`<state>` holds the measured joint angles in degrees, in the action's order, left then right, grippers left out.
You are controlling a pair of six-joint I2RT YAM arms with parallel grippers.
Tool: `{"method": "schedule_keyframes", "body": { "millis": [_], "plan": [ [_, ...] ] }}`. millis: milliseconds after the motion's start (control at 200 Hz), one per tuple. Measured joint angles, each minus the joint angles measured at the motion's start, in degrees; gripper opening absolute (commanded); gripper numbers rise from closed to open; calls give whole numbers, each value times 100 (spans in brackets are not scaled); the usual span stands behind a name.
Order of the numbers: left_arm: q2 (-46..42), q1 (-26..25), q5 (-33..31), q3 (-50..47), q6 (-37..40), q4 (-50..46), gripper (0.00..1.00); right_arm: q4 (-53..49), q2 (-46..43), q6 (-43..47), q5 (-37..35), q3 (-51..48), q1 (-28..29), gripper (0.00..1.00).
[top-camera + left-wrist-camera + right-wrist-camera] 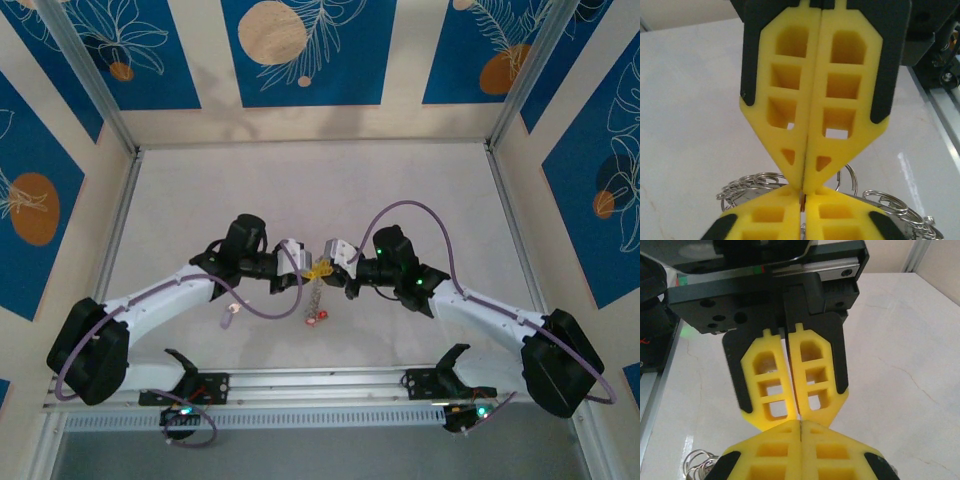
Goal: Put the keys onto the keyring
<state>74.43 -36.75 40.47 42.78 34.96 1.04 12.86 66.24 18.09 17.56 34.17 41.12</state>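
- Left claw (pixel 311 268) and right claw (pixel 326 266) are meeting tip to tip mid-table, both closed.
- Keyring (pixel 756 182) is sitting just under the tips, loops spreading left and right.
- Keys (pixel 315 318) are showing just nearer.

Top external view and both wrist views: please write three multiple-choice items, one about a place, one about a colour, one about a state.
1. Where do the black-and-yellow left gripper and right gripper meet?
A) over the middle of the white table
B) at the far left corner
C) beside the right arm's base

2. What colour are the latticed plastic fingers of both grippers?
A) blue
B) yellow
C) green

3. How do the left gripper's jaws stand?
A) wide open
B) half open
C) shut

Answers:
1 A, the top view shows them tip to tip at mid-table.
2 B, both wrist views show yellow fingers.
3 C, the left wrist view shows its fingers pressed together without a gap.
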Motion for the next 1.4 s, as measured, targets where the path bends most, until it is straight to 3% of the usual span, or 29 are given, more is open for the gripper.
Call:
{"method": "schedule_keyframes", "body": {
  "millis": [115,225,380,490,675,1095,1175,1265,1400],
  "plan": [
    [0,-2,-4,-2,-2,-22,0,26,0,-2,4,-28,0,0],
    [0,-11,-28,-7,15,-22,0,111,-33,-22,-9,-107,-2,23],
    [-98,-28,-232,-52,90,-24,0,116,-354,116,92,-354,-94,35],
    [-164,-28,-350,-52,164,-48,0,33,-605,175,175,-420,-210,34],
    [-243,-28,-431,-52,293,-195,0,-232,-715,365,271,-420,-317,23],
    [-363,-59,-498,-50,728,-708,0,-719,-391,1093,199,-103,-201,22],
    [-363,-68,-498,-50,767,-752,0,-769,-330,1266,168,-7,-142,17],
    [-367,-79,-498,-50,780,-793,0,-820,-293,1475,127,57,-138,2],
    [-376,-96,-498,-50,855,-820,0,-933,-247,1602,133,142,-205,3]
  ]
}}
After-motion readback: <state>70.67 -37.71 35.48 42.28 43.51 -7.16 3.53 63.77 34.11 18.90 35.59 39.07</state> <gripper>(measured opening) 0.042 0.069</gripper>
